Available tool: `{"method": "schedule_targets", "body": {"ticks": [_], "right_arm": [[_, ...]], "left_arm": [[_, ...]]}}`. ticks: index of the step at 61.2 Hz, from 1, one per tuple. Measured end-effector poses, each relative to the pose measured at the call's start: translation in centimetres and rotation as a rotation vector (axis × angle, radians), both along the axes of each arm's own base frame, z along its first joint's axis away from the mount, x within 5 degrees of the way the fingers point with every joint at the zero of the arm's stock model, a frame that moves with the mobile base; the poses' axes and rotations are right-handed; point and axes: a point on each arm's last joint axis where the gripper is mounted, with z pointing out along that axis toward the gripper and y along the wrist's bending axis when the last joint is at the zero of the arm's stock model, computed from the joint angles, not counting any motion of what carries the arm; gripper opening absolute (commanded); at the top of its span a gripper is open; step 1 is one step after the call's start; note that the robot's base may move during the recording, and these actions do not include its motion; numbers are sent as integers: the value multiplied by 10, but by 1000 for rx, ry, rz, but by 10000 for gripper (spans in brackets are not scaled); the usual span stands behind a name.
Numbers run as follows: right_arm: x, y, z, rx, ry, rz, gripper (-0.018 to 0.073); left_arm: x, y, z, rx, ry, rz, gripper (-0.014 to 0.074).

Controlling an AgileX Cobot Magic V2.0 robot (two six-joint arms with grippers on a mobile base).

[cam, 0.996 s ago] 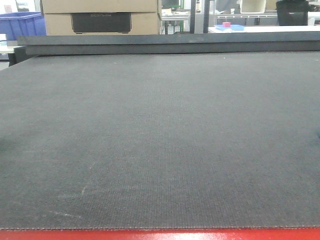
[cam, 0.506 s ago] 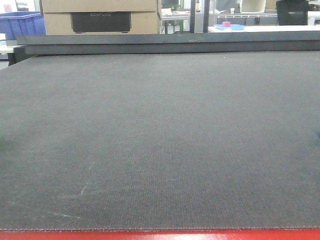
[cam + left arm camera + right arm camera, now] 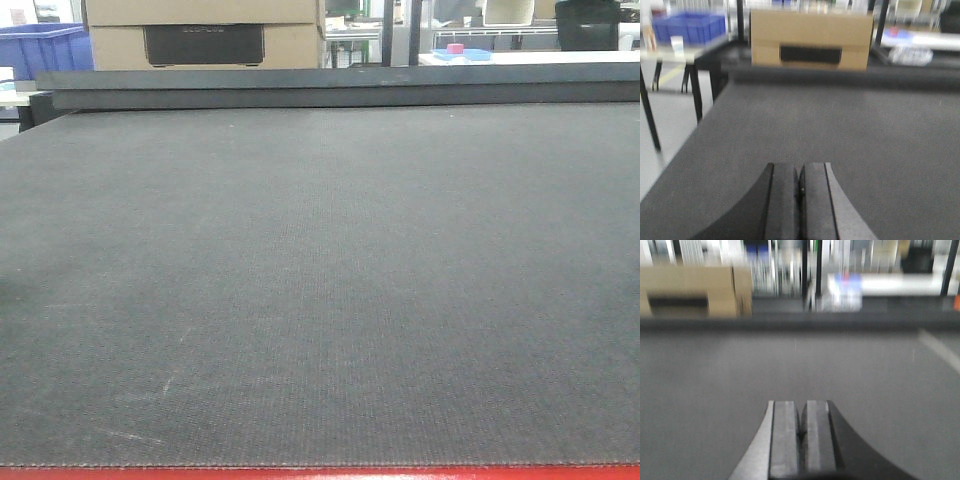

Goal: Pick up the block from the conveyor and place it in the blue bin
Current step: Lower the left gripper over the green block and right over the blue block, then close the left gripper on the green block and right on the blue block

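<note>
Wide dark grey woven conveyor [image 3: 320, 280] filling the near view, faintly scuffed, red frame edge [image 3: 320, 473] nearest. Beyond its far end, blue bin [image 3: 45, 48] far left, cardboard box [image 3: 200, 35] to its right. Left gripper [image 3: 800, 170] and right gripper [image 3: 801, 409] above the belt, fingers pressed together.

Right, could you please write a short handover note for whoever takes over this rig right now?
Left gripper: fingers shut, empty, over the conveyor.
Right gripper: fingers shut, empty, also over the belt.
No block shows in any view.
Blue bin sits past the belt's far left corner, beside a cardboard box.
Done: nothing visible. Left: grab a block, place it in the bin.
</note>
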Motion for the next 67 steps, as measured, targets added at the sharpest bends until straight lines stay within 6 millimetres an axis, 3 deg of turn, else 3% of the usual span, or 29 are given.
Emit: {"method": "schedule_targets", "body": {"ticks": [8,19,32,44,52,60,67], "right_arm": [[34,-2,5,19,270,13,-168],[80,-5,2,45,592,29,-168],[127,-8,-17,77,855,43,-168],[160,-10,-43,98,991,46,-150],[186,-13,-58,118,1070,38,32],[209,-14,-68,131,1117,33,344],[221,-15,-83,166,1164,18,452]], "left_arm": [[43,1,8,-4,300,24,-111],[93,1,7,-7,551,40,-111],[142,0,-15,-2,730,46,-111],[165,0,-40,3,853,49,-111],[174,-1,-53,-9,907,45,-111],[179,-3,-59,-29,936,39,-111],[180,-4,-61,-41,947,35,-111]]}}
